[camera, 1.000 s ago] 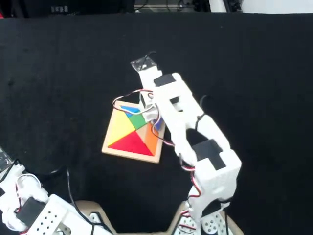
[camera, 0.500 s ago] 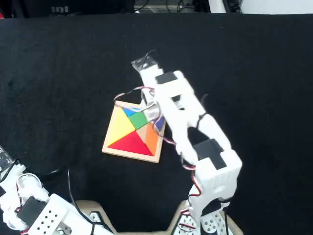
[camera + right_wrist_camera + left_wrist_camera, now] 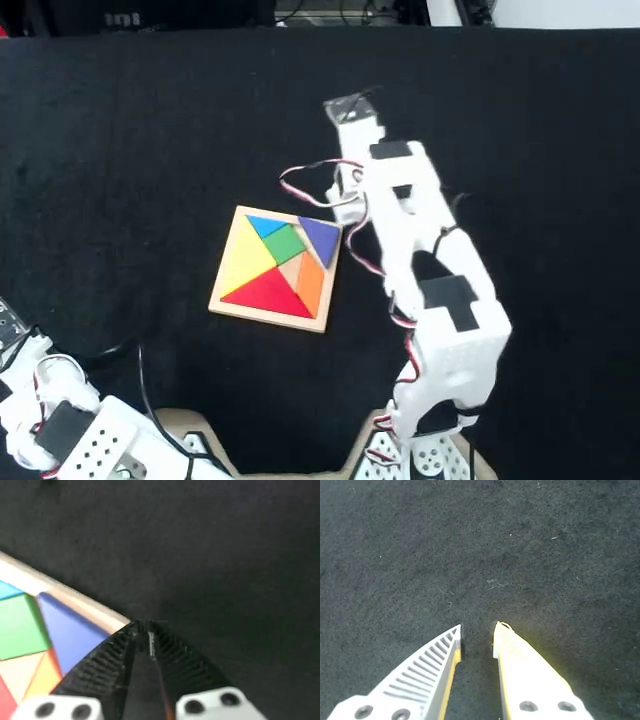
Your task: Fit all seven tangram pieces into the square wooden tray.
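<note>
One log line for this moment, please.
tray: holds seven pieces | right tool: shut, empty, beside a tray corner | left tool: open, empty, over black cloth

Left gripper (image 3: 477,636): jaws stand slightly parted, tips not touching. Black table cloth (image 3: 485,545) lies ahead of the jaws and shows through their gap.

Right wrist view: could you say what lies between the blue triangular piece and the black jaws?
Only the square wooden tray's pale rim, at its corner, in that wrist view.
</note>
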Available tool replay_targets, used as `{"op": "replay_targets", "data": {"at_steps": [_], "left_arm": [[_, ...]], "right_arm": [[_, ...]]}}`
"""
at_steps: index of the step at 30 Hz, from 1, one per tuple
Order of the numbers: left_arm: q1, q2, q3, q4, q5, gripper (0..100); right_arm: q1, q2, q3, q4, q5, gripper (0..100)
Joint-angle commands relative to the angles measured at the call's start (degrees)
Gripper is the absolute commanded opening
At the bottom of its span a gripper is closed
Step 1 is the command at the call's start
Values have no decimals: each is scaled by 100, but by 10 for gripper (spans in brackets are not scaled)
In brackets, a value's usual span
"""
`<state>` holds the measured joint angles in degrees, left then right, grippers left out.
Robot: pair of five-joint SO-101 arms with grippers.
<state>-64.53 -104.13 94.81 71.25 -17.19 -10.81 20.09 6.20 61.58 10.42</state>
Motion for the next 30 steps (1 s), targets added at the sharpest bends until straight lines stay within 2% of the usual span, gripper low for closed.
{"op": "replay_targets", "data": {"at_steps": [1, 11, 16, 22, 25, 30], "left_arm": [[84, -18, -48, 18, 26, 121], [84, -18, -48, 18, 18, 120], [84, -18, -48, 18, 18, 120], [84, -18, -48, 18, 18, 120], [84, -18, -48, 18, 18, 121], [84, -18, -48, 18, 18, 121]], "right_arm": [[-255, -75, -110, 123, 70, 11], [-642, -110, 40, 229, 70, 11], [-369, -207, -40, 255, 70, 11], [-79, -796, 40, 976, 105, 11], [-264, -998, 338, 1196, 158, 11], [-580, -1024, 549, 993, 440, 11]]}}
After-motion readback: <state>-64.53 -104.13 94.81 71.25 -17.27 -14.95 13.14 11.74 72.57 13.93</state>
